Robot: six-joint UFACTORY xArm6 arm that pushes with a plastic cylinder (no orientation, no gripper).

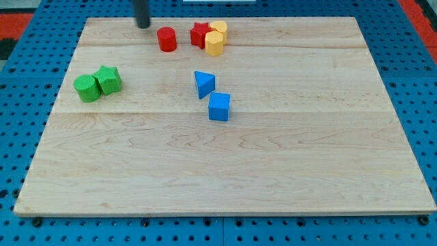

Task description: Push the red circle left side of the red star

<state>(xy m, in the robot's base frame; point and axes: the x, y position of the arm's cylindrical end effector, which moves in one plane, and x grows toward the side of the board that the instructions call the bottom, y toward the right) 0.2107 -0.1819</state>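
Note:
The red circle (166, 39) stands near the view's top, a little left of centre. The red star (199, 33) lies just to its right with a small gap between them. The star touches two yellow blocks (216, 38) on its right. My tip (143, 25) is a dark rod coming down from the view's top edge. It stands on the board to the upper left of the red circle, a short way apart from it.
Two green blocks (97, 83) sit together at the view's left. A blue triangle (203, 83) and a blue cube (219, 106) sit near the middle. The wooden board (273, 171) lies on a blue pegboard.

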